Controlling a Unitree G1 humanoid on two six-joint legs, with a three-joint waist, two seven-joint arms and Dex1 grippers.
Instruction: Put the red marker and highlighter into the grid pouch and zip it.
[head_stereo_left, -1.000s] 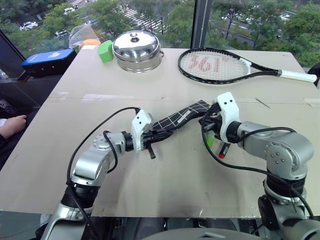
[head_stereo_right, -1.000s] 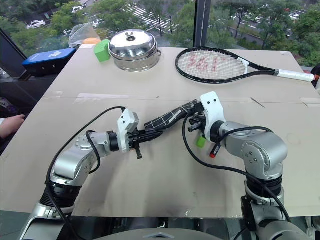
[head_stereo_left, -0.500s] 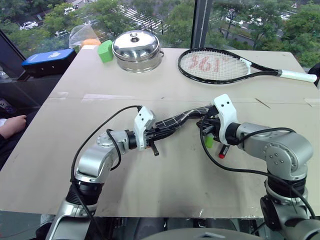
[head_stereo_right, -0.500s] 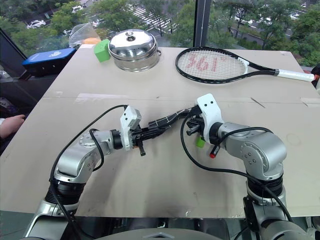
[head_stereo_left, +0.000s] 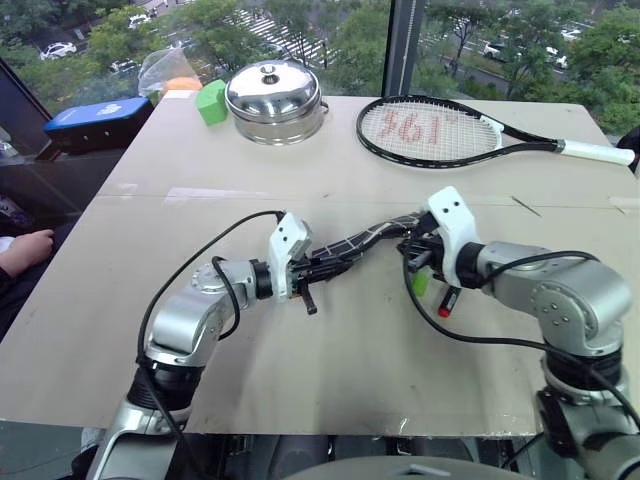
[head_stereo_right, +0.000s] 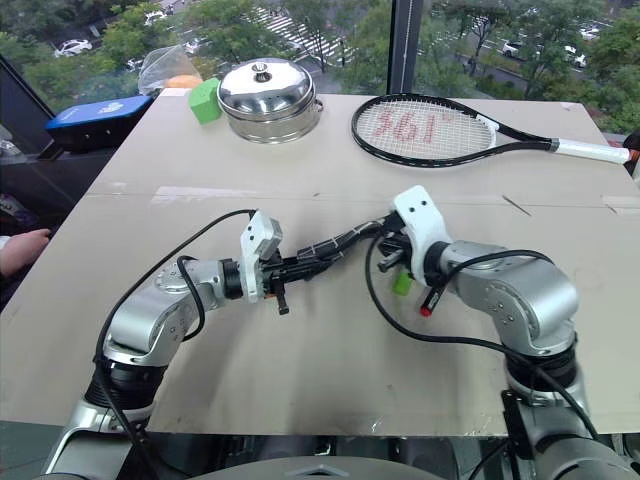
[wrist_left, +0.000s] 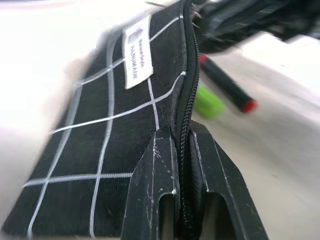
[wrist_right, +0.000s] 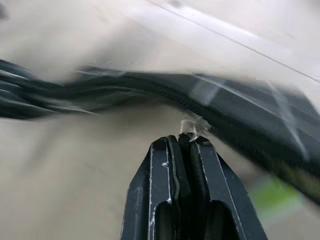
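Fingers (wrist_left: 150, 195) of the left gripper (wrist_left: 182, 150) pinched the grid pouch (wrist_left: 115, 125), labelled "HANDMADE"; the right gripper (wrist_right: 182, 142) pinched its pull cord (wrist_right: 192, 127); red marker (wrist_left: 225, 85) and highlighter (wrist_left: 207, 100) lay beside the pouch.

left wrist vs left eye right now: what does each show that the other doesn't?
Left wrist alone: the white label on the grid pouch, and the zipper edge clamped in the left claw.
Left eye alone: steel pot, racket, green block.
Both: pouch, red marker, highlighter.
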